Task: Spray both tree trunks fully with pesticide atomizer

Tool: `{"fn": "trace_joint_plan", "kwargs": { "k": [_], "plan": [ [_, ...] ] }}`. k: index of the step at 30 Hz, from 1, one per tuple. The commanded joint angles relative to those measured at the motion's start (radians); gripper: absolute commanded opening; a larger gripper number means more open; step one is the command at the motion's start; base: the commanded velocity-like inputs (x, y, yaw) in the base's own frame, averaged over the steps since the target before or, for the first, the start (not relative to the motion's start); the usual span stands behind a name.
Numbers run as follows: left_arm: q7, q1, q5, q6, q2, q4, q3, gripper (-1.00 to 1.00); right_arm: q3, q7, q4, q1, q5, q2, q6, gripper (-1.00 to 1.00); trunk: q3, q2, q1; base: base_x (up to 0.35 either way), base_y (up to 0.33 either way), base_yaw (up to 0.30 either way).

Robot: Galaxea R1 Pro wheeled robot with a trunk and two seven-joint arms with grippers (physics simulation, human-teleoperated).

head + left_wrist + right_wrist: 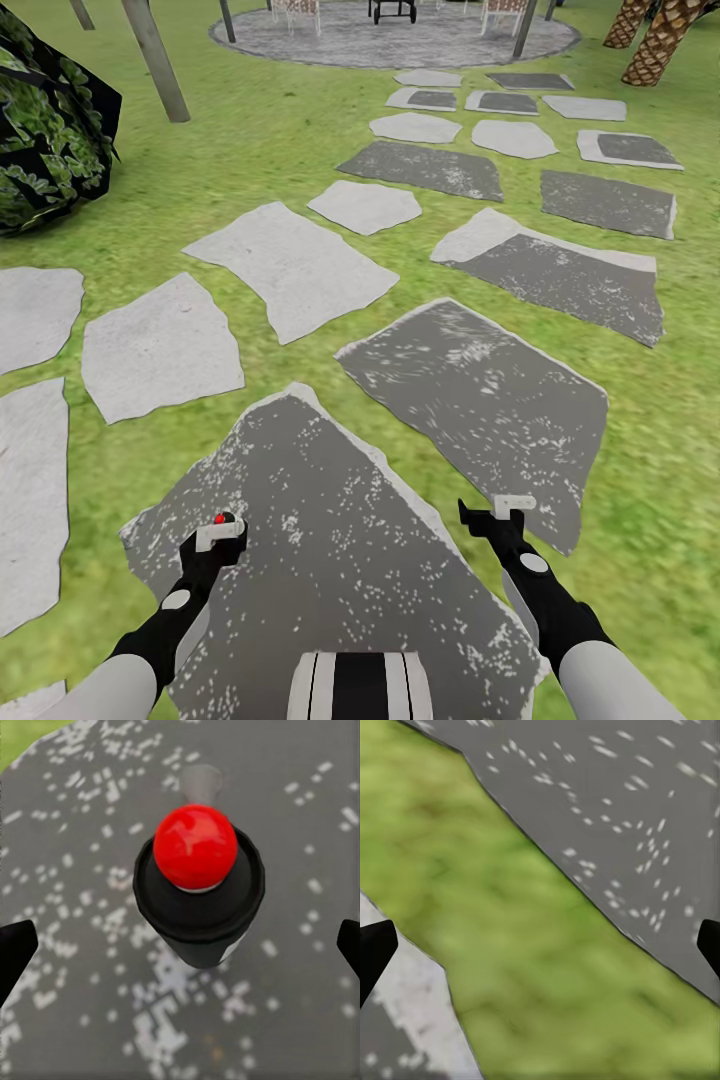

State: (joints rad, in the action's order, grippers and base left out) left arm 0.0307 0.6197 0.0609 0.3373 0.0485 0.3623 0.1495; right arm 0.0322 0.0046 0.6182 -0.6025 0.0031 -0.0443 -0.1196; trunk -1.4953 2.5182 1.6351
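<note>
**End effectors both spread wide, red-topped can sitting between the left fingers**

Starting with the big stuff. The lawn (pixel 250 130) runs across the whole head view. A path of irregular stone slabs (pixel 300 265) crosses it, some pale and some dark grey with white speckles. The path leads up to a round paved patch (pixel 400 40) at the far end, which has some furniture on it that's too small to make out.

A dark green leafy bush (pixel 45 140) sits at the left edge. Two scaly brown trunks (pixel 660 40) lean in at the top right, and a plain grey trunk (pixel 155 55) stands top left.

Both arms hang over the big dark slab (pixel 330 600) right in front of the robot.

The left end effector (pixel 220 535) has its fingers wide apart. In the left wrist view the pesticide atomizer (pixel 196 847) sits between the two dark fingertips (pixel 15 949), clear of both. It's a black can with a shiny red ball on top. From the head view only the red dot (pixel 219 518) shows, on top of that end effector.

The right end effector (pixel 495 512) is also spread open with nothing in it. In the right wrist view, grass and slab edges lie beyond it.
</note>
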Motion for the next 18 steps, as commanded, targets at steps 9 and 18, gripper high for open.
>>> {"fn": "trace_joint_plan", "kwargs": {
  "k": [9, 18],
  "plan": [
    [0.0, 0.0, 0.003, 0.0, -0.002, 0.0, -0.001, 1.0, 0.0, 0.0, 0.0, 0.0, 0.0, 0.001, 0.0, 1.0, 0.0, 0.0, 0.0, 0.041, 0.0, -0.001],
    [0.0, 0.0, 0.004, 0.0, -0.002, 0.0, -0.001, 1.0, 0.0, 0.0, 0.0, 0.0, 0.0, 0.001, 0.0, 1.0, 0.0, 0.0, 0.0, 0.011, 0.0, 0.0]
  ]
}}
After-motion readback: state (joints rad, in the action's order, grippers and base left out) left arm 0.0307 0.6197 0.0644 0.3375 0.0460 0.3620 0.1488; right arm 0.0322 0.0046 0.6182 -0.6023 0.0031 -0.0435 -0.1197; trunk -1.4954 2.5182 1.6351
